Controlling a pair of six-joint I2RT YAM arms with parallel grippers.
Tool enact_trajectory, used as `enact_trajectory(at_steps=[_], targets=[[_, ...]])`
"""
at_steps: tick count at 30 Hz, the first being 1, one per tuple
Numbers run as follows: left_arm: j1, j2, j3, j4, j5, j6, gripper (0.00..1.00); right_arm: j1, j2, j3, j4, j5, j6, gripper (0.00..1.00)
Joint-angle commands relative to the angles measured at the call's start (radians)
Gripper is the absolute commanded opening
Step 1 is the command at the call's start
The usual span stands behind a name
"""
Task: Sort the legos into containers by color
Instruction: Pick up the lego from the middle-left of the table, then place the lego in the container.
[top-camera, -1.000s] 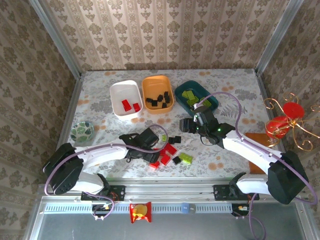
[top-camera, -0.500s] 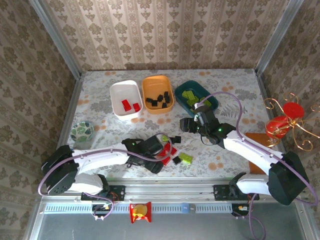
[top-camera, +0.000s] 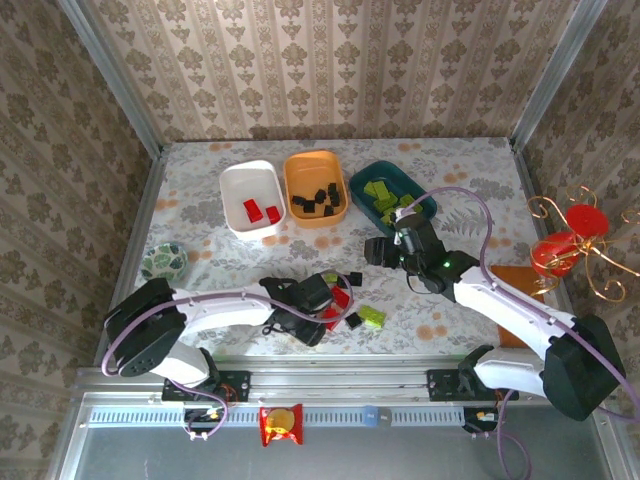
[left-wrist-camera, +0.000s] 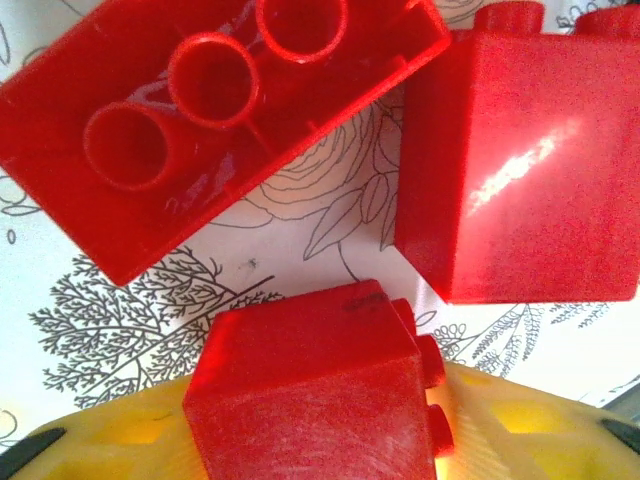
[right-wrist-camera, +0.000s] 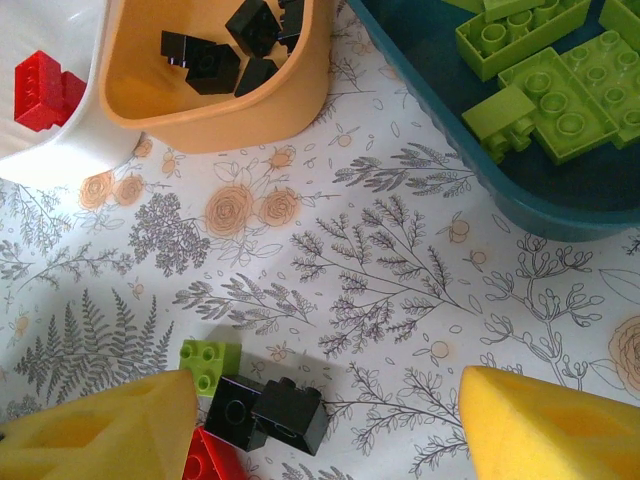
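Bright, even, diffuse light. Shadows on table (top-camera: 200, 225) soft, faint. White glare streak on red brick (left-wrist-camera: 520, 160), left wrist view; lower brick (left-wrist-camera: 310, 400) close, slightly blurred.

left arm (top-camera: 215, 305) and right arm (top-camera: 505, 300) same build: white links, bulky black joint housings, black wrist heads; a lilac cable (top-camera: 472, 205) loops along each; jaws faced with yellow pads (right-wrist-camera: 545, 420), recessed pockets in them

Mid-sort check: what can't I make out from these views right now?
- Left pincer grip: top view, its body covers the jaws; left wrist view, the near red brick covers the pads. Closed or not, unclear.
- Loose bricks count: top view, left arm covers part.
- White tray, teal tray: right wrist view, cut off by edges.
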Motion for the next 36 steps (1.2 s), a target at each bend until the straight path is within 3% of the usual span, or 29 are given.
enact_trajectory(at_steps=[1, 6, 12, 19, 23, 30, 36], targets=[[0.012, -0.069, 0.024, -0.024, -0.004, 0.006, 0.47, -0.005, -0.014, -0.012, -0.006, 0.009, 0.019, 0.71], [0.118, -0.171, 0.074, -0.038, -0.047, 0.039, 0.44, -0.006, -0.007, -0.01, 0.013, 0.001, 0.024, 0.71], [0.384, -0.217, 0.12, 0.165, -0.055, 0.044, 0.43, -0.006, -0.004, -0.034, 0.031, 0.0, 0.036, 0.71], [0.587, 0.009, 0.314, 0.272, -0.176, 0.089, 0.41, -0.005, 0.001, -0.056, 0.027, -0.006, 0.037, 0.71], [0.686, 0.161, 0.436, 0.277, -0.171, 0.087, 0.4, -0.004, -0.018, -0.077, 0.024, -0.015, 0.044, 0.71], [0.764, 0.348, 0.591, 0.216, -0.173, 0.094, 0.4, -0.004, -0.055, -0.105, 0.008, -0.029, 0.049, 0.71], [0.768, 0.349, 0.618, 0.213, -0.151, 0.081, 0.64, 0.002, -0.046, -0.114, 0.011, -0.093, 0.041, 0.72]])
